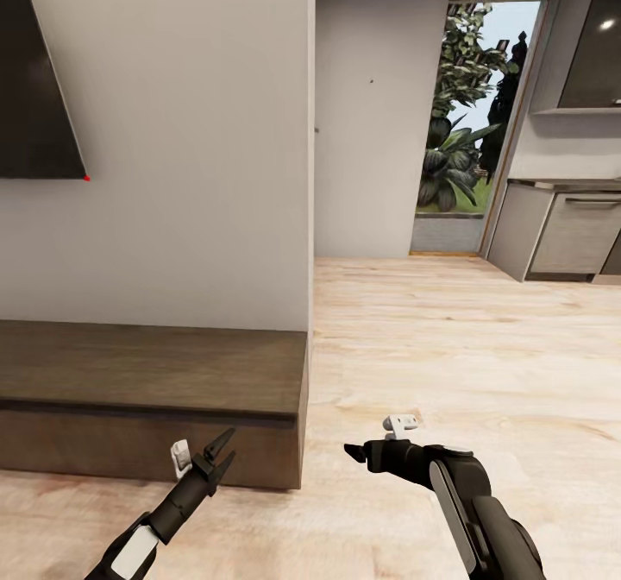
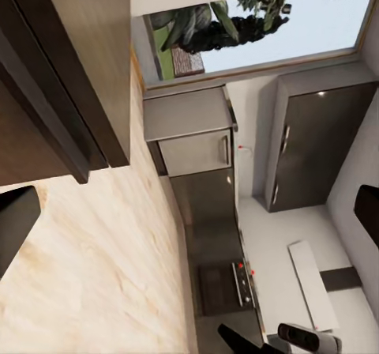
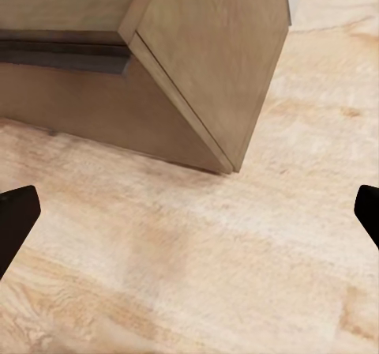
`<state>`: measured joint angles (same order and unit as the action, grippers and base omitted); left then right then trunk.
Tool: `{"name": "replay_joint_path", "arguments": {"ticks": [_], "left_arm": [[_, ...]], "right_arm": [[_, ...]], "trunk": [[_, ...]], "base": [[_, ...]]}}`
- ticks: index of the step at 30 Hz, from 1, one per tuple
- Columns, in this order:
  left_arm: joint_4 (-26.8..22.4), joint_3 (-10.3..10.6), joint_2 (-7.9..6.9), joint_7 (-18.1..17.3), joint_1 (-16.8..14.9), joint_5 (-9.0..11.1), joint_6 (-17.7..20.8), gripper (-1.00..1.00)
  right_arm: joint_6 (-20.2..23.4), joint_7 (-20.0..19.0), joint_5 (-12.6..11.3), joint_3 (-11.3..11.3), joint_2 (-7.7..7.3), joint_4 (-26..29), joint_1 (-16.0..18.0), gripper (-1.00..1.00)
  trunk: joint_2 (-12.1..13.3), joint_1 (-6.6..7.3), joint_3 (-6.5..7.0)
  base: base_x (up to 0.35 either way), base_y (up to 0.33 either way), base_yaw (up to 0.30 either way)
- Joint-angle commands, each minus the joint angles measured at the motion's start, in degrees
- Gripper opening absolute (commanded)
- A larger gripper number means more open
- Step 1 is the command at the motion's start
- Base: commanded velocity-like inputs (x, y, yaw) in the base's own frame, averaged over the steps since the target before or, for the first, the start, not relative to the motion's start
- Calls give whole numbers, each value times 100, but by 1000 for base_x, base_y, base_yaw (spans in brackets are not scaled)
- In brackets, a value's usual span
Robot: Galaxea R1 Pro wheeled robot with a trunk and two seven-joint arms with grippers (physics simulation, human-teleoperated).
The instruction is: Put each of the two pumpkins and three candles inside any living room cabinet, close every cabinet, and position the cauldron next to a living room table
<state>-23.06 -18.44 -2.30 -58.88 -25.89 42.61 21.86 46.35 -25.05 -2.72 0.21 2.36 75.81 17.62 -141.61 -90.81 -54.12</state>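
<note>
Cabinet (image 1: 155,381): long, low, dark-brown wood unit set against the pale wall at the left of the head view, resting on the light plank floor (image 1: 448,356). Its top is bare; the front shows flat, handle-less panels under a dark recessed line, all flush and closed as far as the visible part goes. Its right end stands just beside the wall's outer corner. The right wrist view shows the same end corner of the cabinet (image 3: 197,62) from close by, with floor boards below it.

Television (image 1: 34,88): dark flat panel hung on the wall above the cabinet, a small red light at its lower corner.

Left end effector (image 1: 220,455): dark two-finger unit, held low just in front of the cabinet's front face near its right end, fingers parted, nothing between them. In the left wrist view its finger (image 2: 16,224) sits at the frame edge, its mate at the opposite edge.

Right end effector (image 1: 355,452): over open floor, right of the cabinet's end and apart from it, pointing toward the cabinet. The right wrist view shows its two fingertips (image 3: 16,212) at opposite edges, spread wide and empty.

Background: glazed door (image 1: 474,122) with green foliage outside; grey kitchen units (image 1: 561,226) at far right.
</note>
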Motion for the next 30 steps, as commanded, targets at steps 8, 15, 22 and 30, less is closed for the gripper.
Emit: {"name": "replay_joint_path", "arguments": {"ticks": [8,15,22,30], "left_arm": [[11,-2,-23,-10,-3,14,53,100],[16,-2,-50,-2,-3,18,67,100],[13,-11,-104,252,-3,31,93,100],[12,-6,-105,534,-3,38,105,100]], "right_arm": [[32,1,-27,-2,2,4,4,100],[32,1,-27,-4,2,4,5,100],[32,0,-27,4,2,4,1,100],[32,0,-27,2,2,4,-1,100]], "trunk": [[-2,1,-6],[-2,1,-6],[-2,1,-6],[-2,1,-6]], "base": [[0,0,0],[0,0,0],[95,-49,0],[117,-97,0]]}}
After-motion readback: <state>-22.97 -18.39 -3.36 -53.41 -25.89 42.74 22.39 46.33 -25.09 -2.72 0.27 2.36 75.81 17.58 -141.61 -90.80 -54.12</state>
